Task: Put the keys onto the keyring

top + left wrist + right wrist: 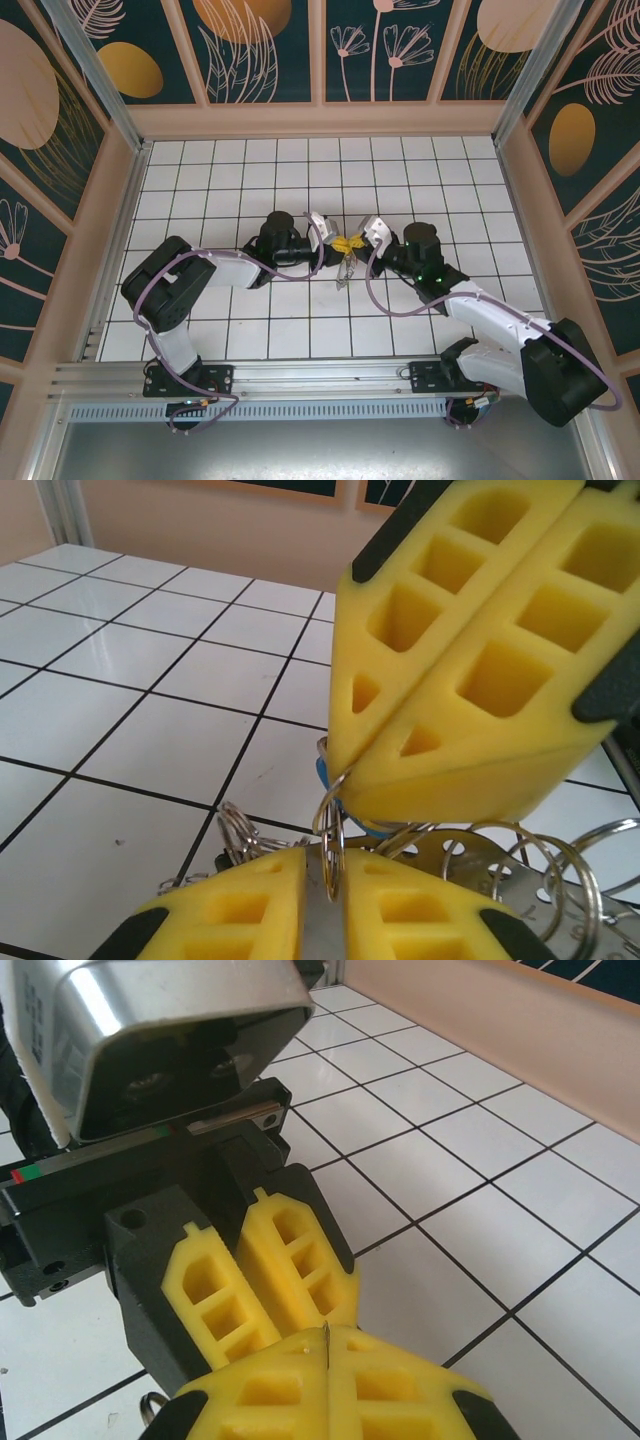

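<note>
The left arm point(175, 285) and right arm point(500, 345) are black-and-white links, each trailing a purple cable point(215, 256). The left pincer point(262, 1310) has yellow honeycombed pads point(215, 1295) on black brackets, a silver housing point(170, 1030), and perhaps a red-green rail mark. The right pincer point(375, 742) has matching pads.

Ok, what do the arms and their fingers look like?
The left arm and right arm are built of black and white segments, each with a purple cable. The fingers are yellow blocks with square hollow cells, on black mounts.
</note>
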You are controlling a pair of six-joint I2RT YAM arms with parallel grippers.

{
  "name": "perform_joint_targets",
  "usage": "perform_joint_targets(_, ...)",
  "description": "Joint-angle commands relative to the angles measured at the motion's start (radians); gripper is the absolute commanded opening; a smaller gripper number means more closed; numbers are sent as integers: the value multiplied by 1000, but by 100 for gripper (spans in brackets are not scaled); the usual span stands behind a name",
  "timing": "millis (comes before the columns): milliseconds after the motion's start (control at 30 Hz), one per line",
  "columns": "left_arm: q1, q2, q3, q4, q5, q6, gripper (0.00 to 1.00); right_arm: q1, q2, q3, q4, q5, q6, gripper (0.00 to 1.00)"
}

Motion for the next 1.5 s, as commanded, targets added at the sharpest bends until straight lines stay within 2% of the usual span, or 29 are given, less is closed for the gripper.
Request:
perform_joint_targets(0, -8, -26, 32, -11, 14, 16, 10, 13, 13, 37, -16, -71, -12, 0)
perform_joint_targets(100, -8, -29, 25, -11, -1, 23, 0, 10, 5, 32, -16, -33, -6, 0)
perform_joint_targets(533, -8, -34, -52, 155, -55, -36, 0, -49, -20, -38, 59, 93, 144, 0)
perform_joint_targets(767, -7, -27, -47, 130, -51, -18, 0, -49, -14, -16, 99, -5, 138, 0)
perform_joint_targets(967, -8, -40, -41, 85, -54, 3, 14, -46, -8, -2, 102, -63, 114, 0)
perform_joint_targets(1267, -7, -57, -15, 36, -54, 26, 23, -41, 1, 15, 79, -88, 95, 0)
perform_joint_targets(1467, -8, -66, -7, 22, -49, 31, 24, -38, 7, 28, 51, -102, 78, 0)
